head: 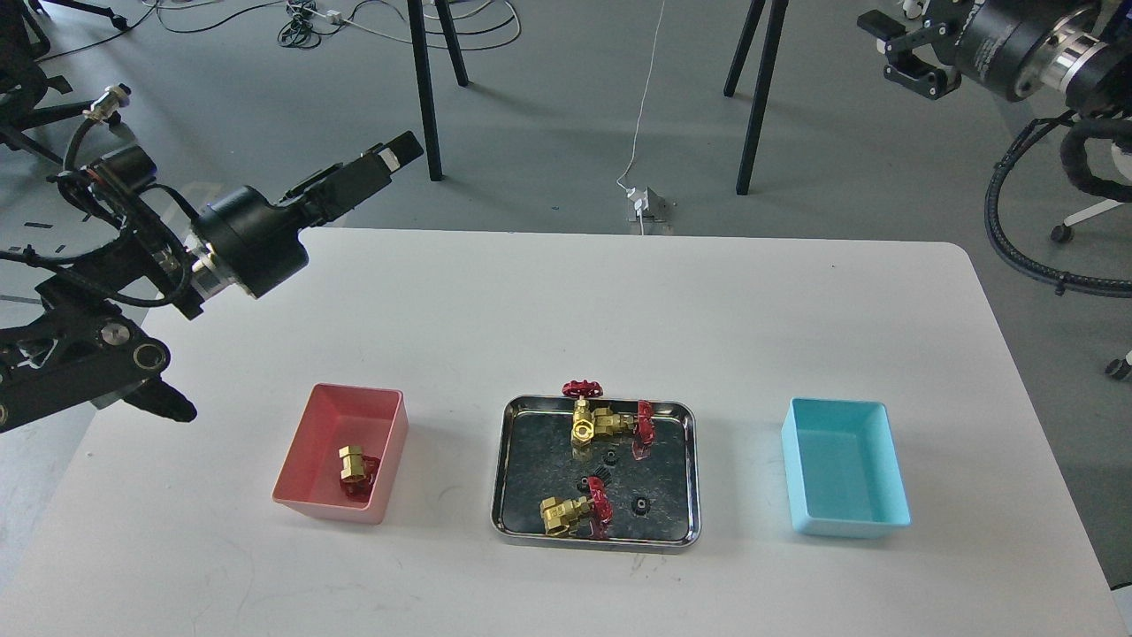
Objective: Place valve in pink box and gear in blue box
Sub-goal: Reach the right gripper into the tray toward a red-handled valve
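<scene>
The pink box (305, 460) stands at the front left of the white table and holds one brass valve (355, 464) with a red handwheel. The blue box (845, 482) stands at the front right and is empty. Between them a steel tray (500, 482) holds three more valves (592, 423) and three small black gears (638, 505). My left gripper (393, 157) hovers high over the table's far left edge, well behind the pink box, with its fingers not told apart. My right gripper (889, 49) is raised off the table at the top right, open and empty.
The table's far edge runs behind the tray. Black tripod legs (424, 88) and cables stand on the floor beyond it. A black cable hose (1017, 248) hangs from my right arm, beyond the table's far right corner.
</scene>
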